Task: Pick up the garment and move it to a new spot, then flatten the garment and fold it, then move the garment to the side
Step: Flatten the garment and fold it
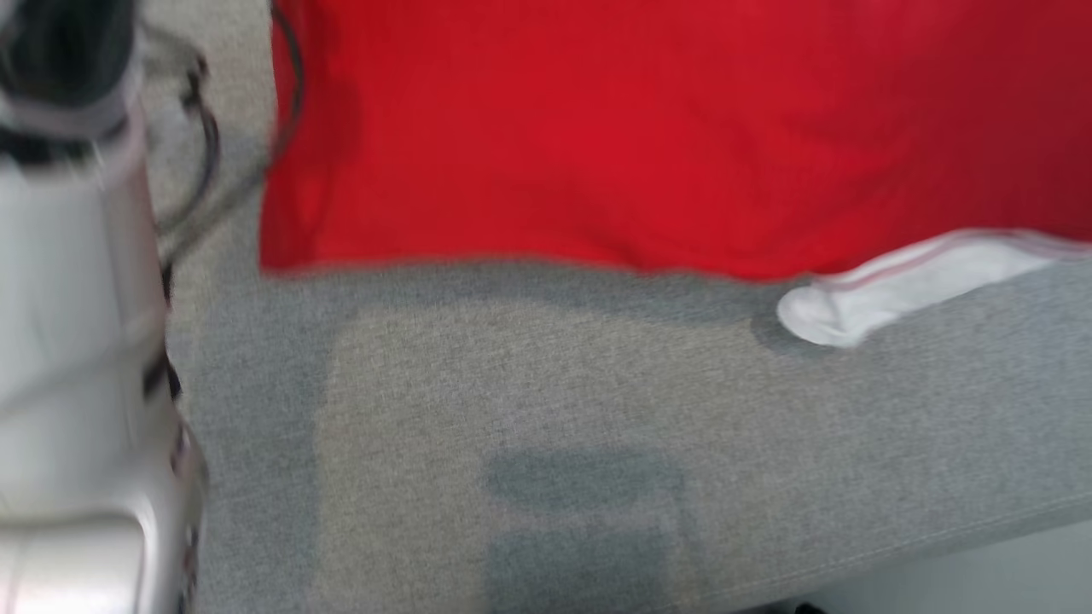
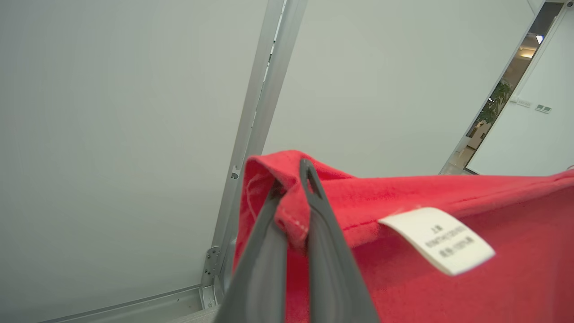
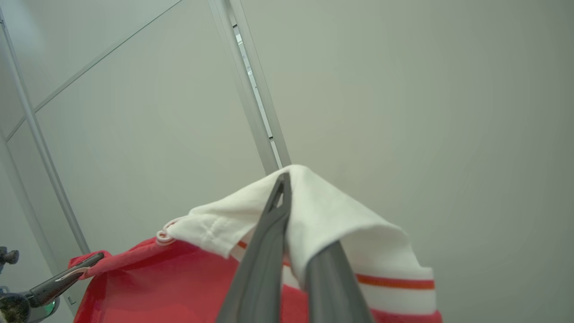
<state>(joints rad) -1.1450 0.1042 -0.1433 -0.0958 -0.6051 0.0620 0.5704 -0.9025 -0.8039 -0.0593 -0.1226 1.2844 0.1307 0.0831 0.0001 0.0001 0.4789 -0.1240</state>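
The garment is red with a white, red-striped trim piece. In the head view it spreads over the top half, its lower edge reaching the grey cloth surface. My left gripper is shut on a folded red hem corner, held up in front of a pale wall; a white care label lies just right of the fingers. My right gripper is shut on the white trim, which drapes over one finger. In the right wrist view, the left gripper pinches the far red corner.
My pale left forearm and its dark cables fill the head view's left edge. The grey surface's front edge runs along the lower right. A wall with metal profile strips stands behind the lifted cloth.
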